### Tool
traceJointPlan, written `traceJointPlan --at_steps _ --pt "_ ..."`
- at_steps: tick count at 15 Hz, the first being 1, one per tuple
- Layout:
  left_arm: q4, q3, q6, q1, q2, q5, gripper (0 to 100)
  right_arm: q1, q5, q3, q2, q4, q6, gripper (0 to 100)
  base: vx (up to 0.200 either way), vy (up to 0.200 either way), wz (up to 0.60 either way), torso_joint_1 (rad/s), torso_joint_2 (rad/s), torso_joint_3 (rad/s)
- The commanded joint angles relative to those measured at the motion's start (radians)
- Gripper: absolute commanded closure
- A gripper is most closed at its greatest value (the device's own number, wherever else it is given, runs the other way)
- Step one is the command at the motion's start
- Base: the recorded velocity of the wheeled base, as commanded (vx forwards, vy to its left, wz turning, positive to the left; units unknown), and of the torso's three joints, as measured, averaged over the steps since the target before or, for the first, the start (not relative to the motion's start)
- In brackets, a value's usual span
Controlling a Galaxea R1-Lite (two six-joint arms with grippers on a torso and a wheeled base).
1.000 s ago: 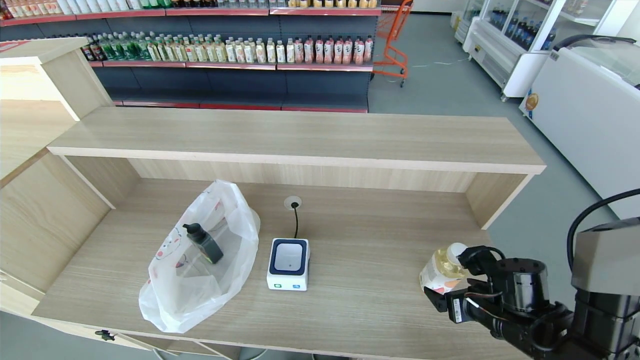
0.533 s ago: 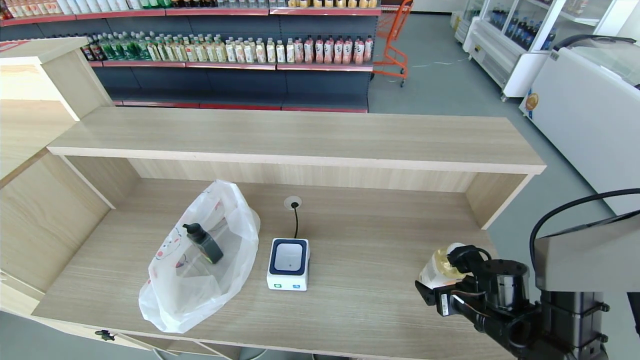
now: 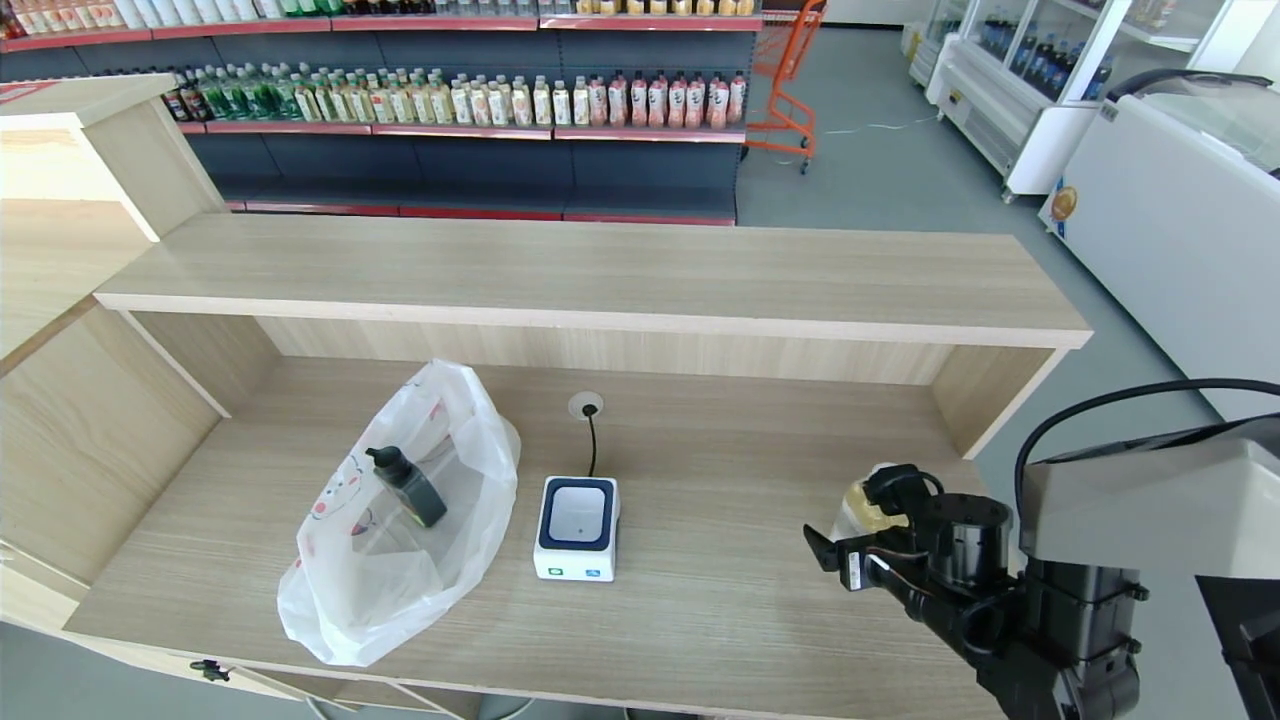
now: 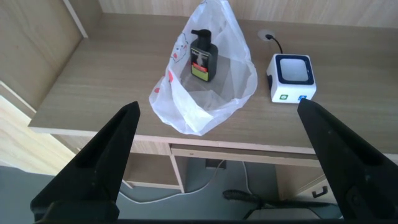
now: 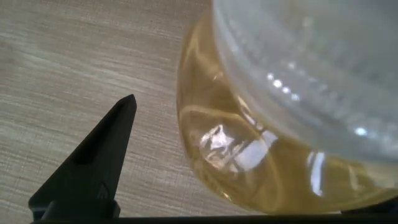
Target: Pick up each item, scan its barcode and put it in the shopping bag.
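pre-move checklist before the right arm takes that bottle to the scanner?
1. Right gripper holding the bottle: not yet.
2. Barcode side of the bottle located: cannot tell.
3. Scanner window uncovered: ok.
4. Counter between bottle and scanner free of obstacles: ok.
5. Shopping bag mouth open, pump bottle inside: ok.
6. Left gripper open, held back from the counter: ok.

Amber bottle (image 3: 853,510) far right, dark pump bottle (image 3: 410,488) inside white bag (image 3: 350,590)
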Motion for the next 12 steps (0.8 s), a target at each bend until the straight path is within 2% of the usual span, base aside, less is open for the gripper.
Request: traceJointPlan --at_steps 1,6,7,12 --pt "0.0 0.0 0.0 0.0 0.0 0.0 0 -0.002 0.003 -0.035 0.011 -0.001 -0.006 0 0.0 0.0 0.0 0.0 0.0 0.0" --pt "0.0 0.0 0.0 0.0 0.0 0.0 0 -0.002 0.015 -0.057 0.009 -0.001 -0.031 0 0.0 0.0 0.0 0.0 0.0 0.0" --pt "0.0 0.0 0.0 0.0 0.0 0.0 0 -0.002 0.026 -0.057 0.006 -0.001 -0.032 100 0.0 0.0 0.0 0.0 0.0 0.0" --pt "0.0 0.0 0.0 0.0 0.0 0.0 0 -0.004 0.026 -0.043 0.001 -0.001 -0.064 100 0.0 0.0 0.0 0.0 0.0 0.0"
